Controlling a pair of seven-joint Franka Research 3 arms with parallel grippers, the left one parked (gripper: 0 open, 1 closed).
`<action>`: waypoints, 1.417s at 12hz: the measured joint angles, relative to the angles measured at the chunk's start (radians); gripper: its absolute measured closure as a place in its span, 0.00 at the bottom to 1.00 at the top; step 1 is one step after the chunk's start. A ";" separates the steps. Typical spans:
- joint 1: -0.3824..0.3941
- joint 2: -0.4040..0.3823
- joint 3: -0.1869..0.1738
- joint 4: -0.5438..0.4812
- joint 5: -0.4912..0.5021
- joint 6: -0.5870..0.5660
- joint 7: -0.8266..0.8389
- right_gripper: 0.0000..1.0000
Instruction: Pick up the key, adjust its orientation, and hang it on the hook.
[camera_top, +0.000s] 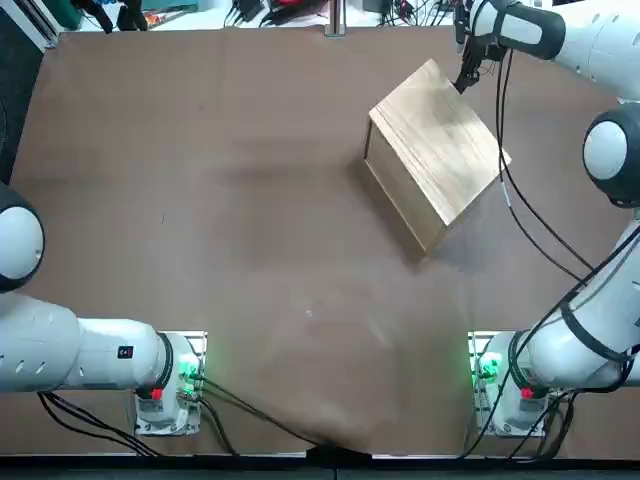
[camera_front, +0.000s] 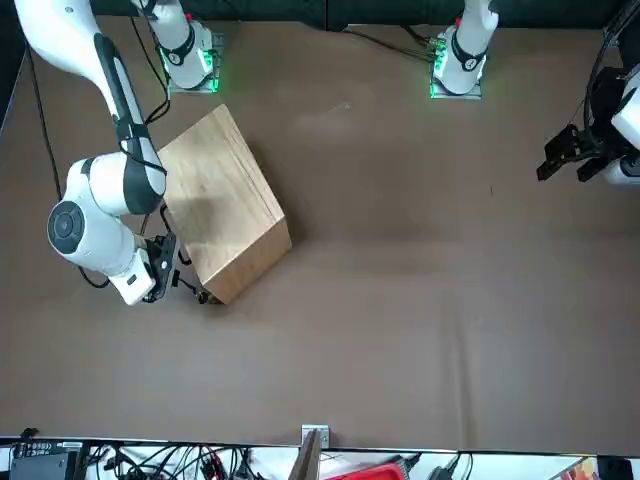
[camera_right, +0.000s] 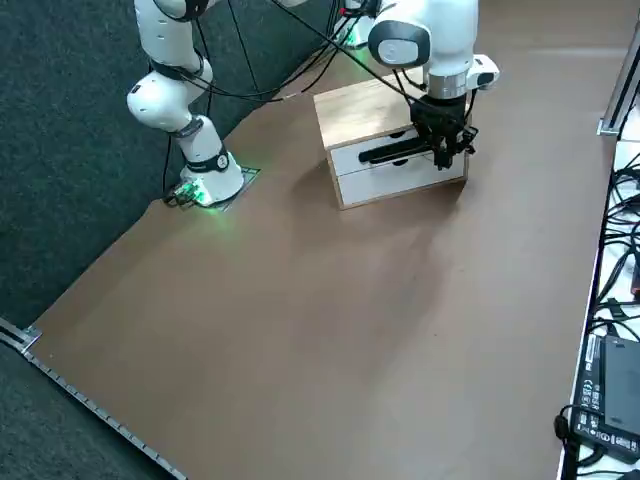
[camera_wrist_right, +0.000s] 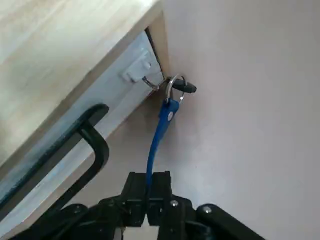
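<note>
Closing narrowly on the blue strap (camera_wrist_right: 159, 131), the right tool (camera_wrist_right: 148, 178) is holding the key (camera_wrist_right: 185, 86) indirectly, with the metal ring (camera_wrist_right: 172, 90) linking strap and dark piece. In the top view, the tool is working in the upper right of the frame, beside the wooden box (camera_top: 435, 150); in the front view, it is sitting left of centre. The key is hanging beyond the fingertips, close to the hook (camera_wrist_right: 149, 81) on its white mount (camera_wrist_right: 137, 70); whether the ring is already catching there, I cannot tell.

The flexible strap is leaving the ring free to swing, so a small wrist turn could be sending it past the hook's tip. Letting go before the ring is seating properly would risk dropping the key onto the worktop (camera_top: 250, 250). The black handle (camera_wrist_right: 55, 150) is running near the tool, and a sideways drift could be knocking it or tugging a drawer.

Farther back, the box is standing with its upper drawer (camera_right: 372, 153) and lower drawer (camera_right: 400, 178) looking closed, their fronts hiding any contents.
</note>
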 joint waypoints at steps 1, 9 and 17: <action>0.000 0.000 0.000 0.000 0.000 -0.004 -0.001 0.96; 0.011 -0.002 0.000 0.001 0.000 -0.062 -0.013 0.96; 0.010 -0.002 0.000 0.002 0.000 -0.069 -0.044 0.96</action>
